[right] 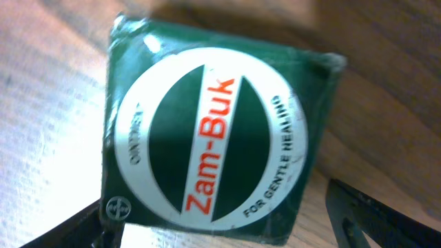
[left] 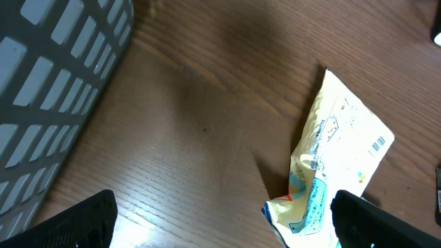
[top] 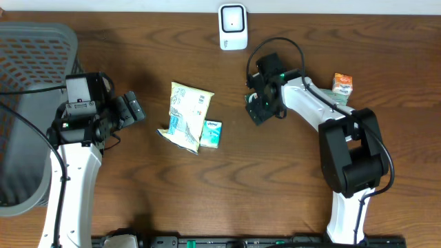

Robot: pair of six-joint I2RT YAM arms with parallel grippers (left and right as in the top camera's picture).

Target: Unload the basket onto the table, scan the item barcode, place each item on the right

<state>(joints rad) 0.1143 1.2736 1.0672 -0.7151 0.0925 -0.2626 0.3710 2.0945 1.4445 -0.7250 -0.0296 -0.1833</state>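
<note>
- Where the right gripper (right: 213,207) hangs right of centre in the overhead view, its fingers stand apart, one at each lower corner of the right wrist view. Bare wood shows between the right-hand finger and the pack, so no clamp is seen.
- Zam-Buk ointment pack (right: 213,138): green, with its round white label facing up. It fills the right wrist view just under that gripper, with the wood of the table (top: 138,193) around it.
- Left gripper (top: 134,109): at the left of the overhead view, fingers wide apart and holding nothing, pointed toward the snack packet (top: 189,114).
- Scanner (top: 233,27): a white unit at top centre of the overhead view, well apart from the pack.
- Bystanders: a tissue pack (top: 211,133) touches the packet's lower right. An orange carton (top: 342,84) sits at upper right and a basket (top: 27,69) at the left edge.
- Step, as judged: the pick-up, with no scan yet. The next move calls for closing on two opposite sides of the pack, lifting it, and turning its barcode face to the scanner.
- Hidden: no barcode shows on the pack. Overhead, the gripper covers the pack. Blur leaves it unclear whether the pack lies flat or tilted.
</note>
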